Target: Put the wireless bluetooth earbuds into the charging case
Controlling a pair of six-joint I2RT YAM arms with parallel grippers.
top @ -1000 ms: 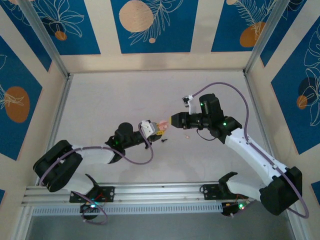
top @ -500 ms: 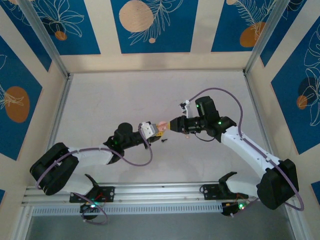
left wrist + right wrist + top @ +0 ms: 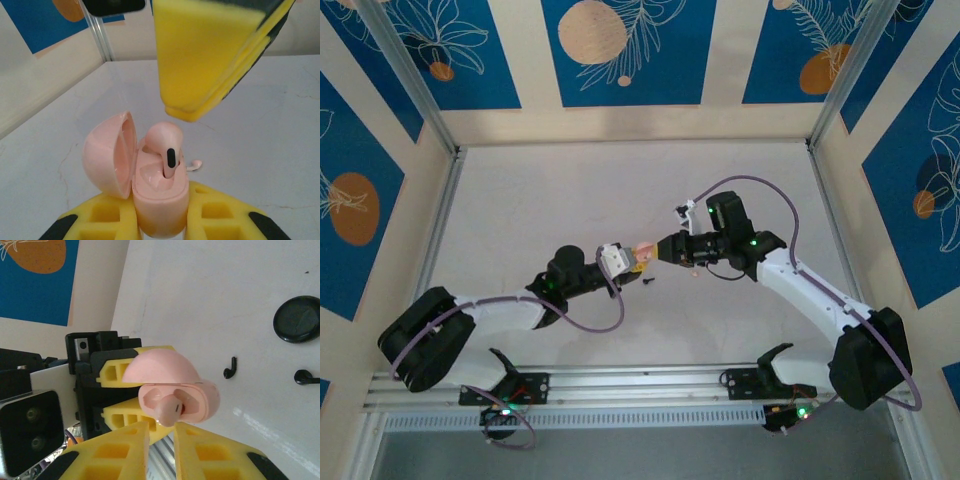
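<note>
With your left hand (image 3: 161,220) gripping the pink charging case (image 3: 146,189), push its half-seated pink earbud (image 3: 165,142) straight down using your almost-closed, empty right hand (image 3: 161,426).

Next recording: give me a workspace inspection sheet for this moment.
Surface: white table, faint hairline marks.
Job's things: pink charging case open, one pink earbud standing in its slot; second pink earbud and two black earbuds loose on the table.
Clutter: black round disc.
Grippers: left gripper shut on the case; right gripper at the slotted earbud, grip unclear.
Cables: purple cable looped along each arm.
Surroundings: blue-and-cream patterned walls, aluminium frame.
</note>
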